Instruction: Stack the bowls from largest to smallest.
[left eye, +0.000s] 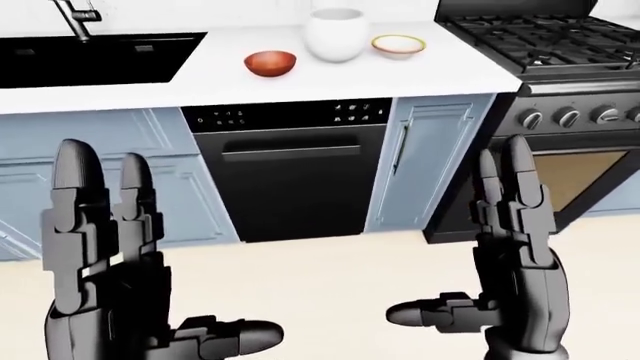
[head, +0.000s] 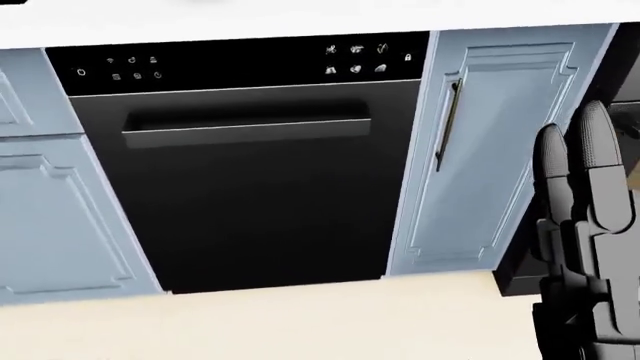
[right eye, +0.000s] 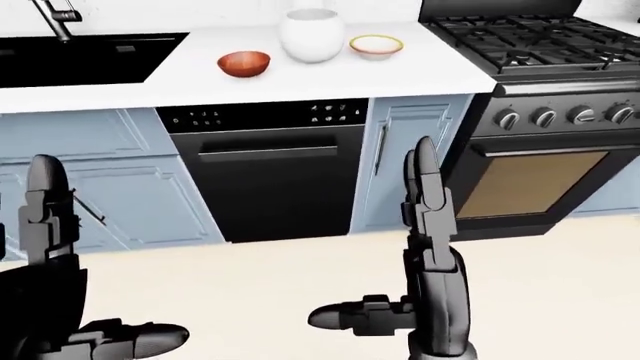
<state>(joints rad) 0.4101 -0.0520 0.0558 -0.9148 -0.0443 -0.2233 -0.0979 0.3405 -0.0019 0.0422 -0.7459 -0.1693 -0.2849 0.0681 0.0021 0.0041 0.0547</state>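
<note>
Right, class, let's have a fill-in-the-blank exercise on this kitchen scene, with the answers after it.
1. Three bowls sit on the white ____, apart from one another.
2. The red bowl stands to the ____ of the large white bowl in the left-eye view.
3. Both hands, left hand and right hand, are ____ and hold nothing.
4. The black dishwasher lies between the sink and the ____.

Answers: counter; left; open; stove

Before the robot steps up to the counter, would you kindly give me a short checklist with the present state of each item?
1. All three bowls in sight on the counter: red bowl, white bowl, yellow-rimmed bowl: ok.
2. Bowls apart, none stacked: ok.
3. Left hand open and empty: ok.
4. Right hand open and empty: ok.
5. Bowls within arm's reach: not ok; floor lies between.
6. Size order clear: cannot tell for the two smaller.
</note>
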